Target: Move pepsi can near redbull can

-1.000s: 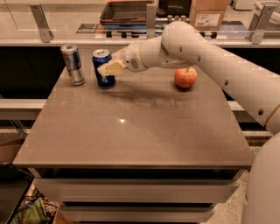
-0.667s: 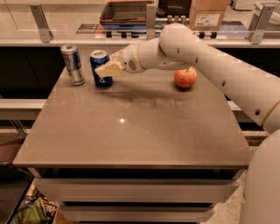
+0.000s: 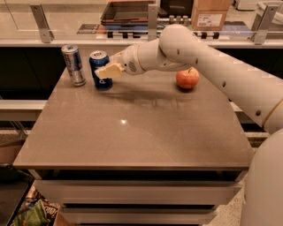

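Note:
The dark blue pepsi can (image 3: pixel 98 63) stands upright at the back left of the table, a small gap to the right of the slim silver-and-blue redbull can (image 3: pixel 74 65). My gripper (image 3: pixel 107 70) reaches in from the right and is partly open at the pepsi can, with a cream fingertip (image 3: pixel 110 71) across its front. The far finger is hidden behind the can. The white arm stretches across the back of the table from the right.
A red apple (image 3: pixel 187 78) sits at the back right of the brown table (image 3: pixel 132 137). Behind the table runs a counter rail with metal posts (image 3: pixel 42 24), a tray and a cardboard box (image 3: pixel 210 13).
My gripper and the pepsi can have shifted a little to the left, narrowing the gap to the redbull can. The redbull can and the apple have not moved.

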Available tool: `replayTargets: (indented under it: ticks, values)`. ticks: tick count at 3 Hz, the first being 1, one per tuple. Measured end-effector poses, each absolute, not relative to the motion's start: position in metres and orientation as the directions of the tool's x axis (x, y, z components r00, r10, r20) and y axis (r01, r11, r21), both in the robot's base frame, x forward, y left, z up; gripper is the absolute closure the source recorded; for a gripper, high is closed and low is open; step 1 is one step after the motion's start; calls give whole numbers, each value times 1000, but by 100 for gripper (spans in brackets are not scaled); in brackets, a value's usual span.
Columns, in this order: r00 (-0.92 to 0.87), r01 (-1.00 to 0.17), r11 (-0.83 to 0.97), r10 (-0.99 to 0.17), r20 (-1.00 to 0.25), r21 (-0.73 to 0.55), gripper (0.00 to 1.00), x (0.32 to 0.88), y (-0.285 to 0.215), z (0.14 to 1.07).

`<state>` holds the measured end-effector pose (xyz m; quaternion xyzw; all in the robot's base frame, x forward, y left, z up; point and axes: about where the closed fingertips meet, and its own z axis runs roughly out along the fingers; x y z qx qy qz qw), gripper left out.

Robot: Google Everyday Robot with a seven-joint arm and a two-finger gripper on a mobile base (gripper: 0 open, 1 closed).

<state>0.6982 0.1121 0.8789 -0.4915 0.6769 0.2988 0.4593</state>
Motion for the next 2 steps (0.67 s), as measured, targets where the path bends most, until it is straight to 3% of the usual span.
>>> replayTargets:
  ticks: [2]
  values:
    - [-94,-943,330,-391,-915,-44,17,697,117,877]
